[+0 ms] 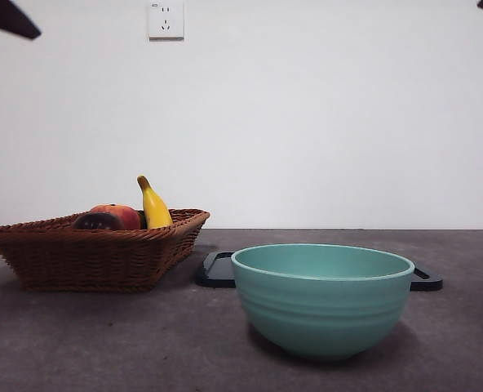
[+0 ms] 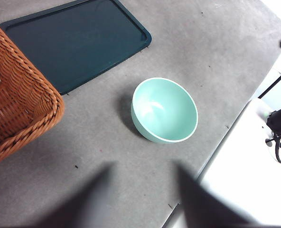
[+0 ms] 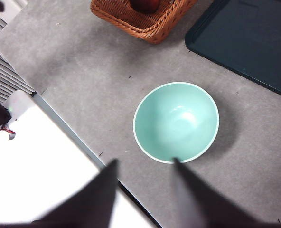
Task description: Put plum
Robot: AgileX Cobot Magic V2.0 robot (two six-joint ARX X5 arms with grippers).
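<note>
The plum [image 1: 97, 221] is a dark, almost black fruit that lies in the brown wicker basket [image 1: 95, 253] at the left, only its top showing over the rim. In the right wrist view a dark red fruit [image 3: 145, 4] shows in the basket [image 3: 145, 21]; I cannot tell which fruit it is. My left gripper [image 2: 144, 166] hangs high over the table, open and empty, off to one side of the teal bowl [image 2: 164, 110]. My right gripper [image 3: 145, 161] is also high, open and empty, off to the right of the bowl.
A red-orange fruit [image 1: 121, 216] and a yellow banana [image 1: 153, 206] share the basket. The teal bowl [image 1: 323, 298] stands in front, with a dark flat tray [image 1: 217, 269] behind it. The table's edge [image 3: 79, 142] runs near the bowl. Black arm tips [image 1: 9, 18] show at the top corners.
</note>
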